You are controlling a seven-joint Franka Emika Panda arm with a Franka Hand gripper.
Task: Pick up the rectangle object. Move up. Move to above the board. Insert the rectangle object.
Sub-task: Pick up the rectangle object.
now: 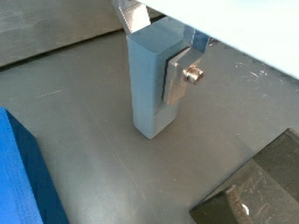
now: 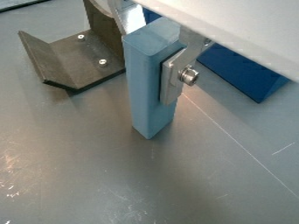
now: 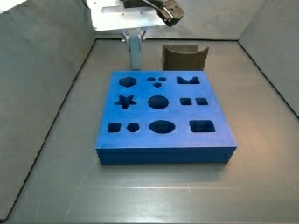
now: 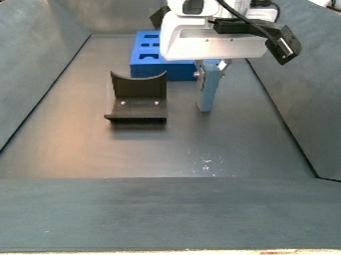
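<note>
We judge the tall, smooth light-blue rectangle object [image 1: 155, 83] stiff, light and slippery; the gripper [image 1: 176, 61] pinches its upper end between 2 silver fingers [image 2: 176, 74], standing on the floor.

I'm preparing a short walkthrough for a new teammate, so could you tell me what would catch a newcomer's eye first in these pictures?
First, the board, a bright blue slab full of shaped holes, lying mid-floor in a side view. Next, the gripper beyond it, closed on the upper part of the rectangle object, which stands upright with its foot at the floor. Near the bar stands the fixture, dark and L-shaped.
</note>
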